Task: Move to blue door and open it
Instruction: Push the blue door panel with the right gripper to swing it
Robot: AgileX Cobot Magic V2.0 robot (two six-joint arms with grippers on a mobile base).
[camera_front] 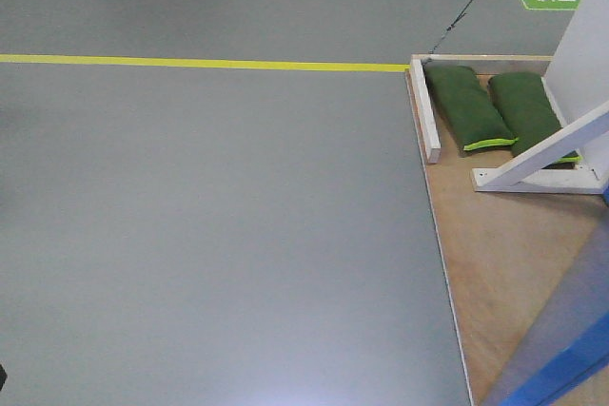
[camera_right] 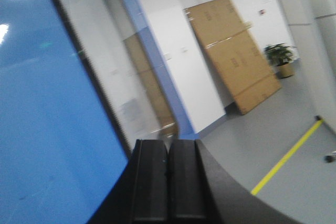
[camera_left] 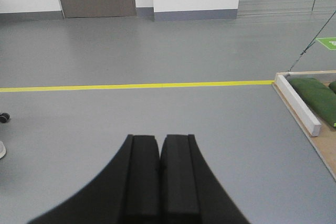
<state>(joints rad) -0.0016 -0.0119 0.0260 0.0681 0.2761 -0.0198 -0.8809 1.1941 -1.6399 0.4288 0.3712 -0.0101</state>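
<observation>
both grippers clenched on nothing: left gripper over grey floor, right gripper with the blue door close at nine o'clock, no handle in sight. best to square up first, then reach.

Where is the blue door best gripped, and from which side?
The blue door shows only a flat glossy face, left of the shut right hand: nothing to pinch. No handle is in view; likely its dark edge, approached from the right.
</observation>
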